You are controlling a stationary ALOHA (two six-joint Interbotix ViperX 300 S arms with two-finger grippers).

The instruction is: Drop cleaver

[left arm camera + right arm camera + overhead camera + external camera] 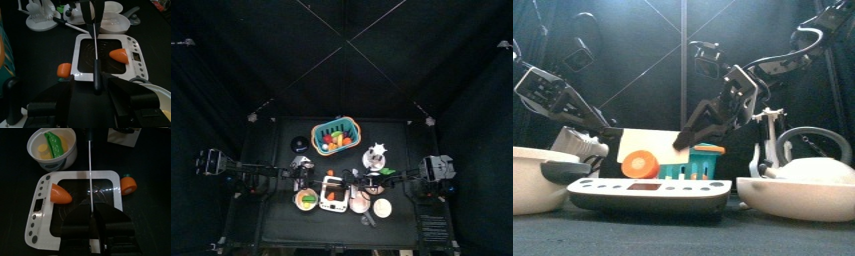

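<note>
The cleaver (pixel 647 140) has a cream blade and a black handle and hangs tilted over the white toy cooktop (pixel 647 192). My right gripper (pixel 691 130) is shut on its blade. In the right wrist view the blade (pixel 89 158) runs edge-on straight out from the jaws above the cooktop (pixel 40 218). My left gripper (pixel 587 143) sits at the handle. In the left wrist view a thin dark strip (pixel 94 35), in line with the cleaver, runs out from between its open jaws above the cooktop (pixel 137 52).
One orange carrot piece lies on the cooktop, another beside it. White bowls stand at the left (pixel 533 175) and right (pixel 800 190). A white cup with green vegetables (pixel 53 148) is beside the cooktop. A teal basket of food (pixel 335 136) stands further back.
</note>
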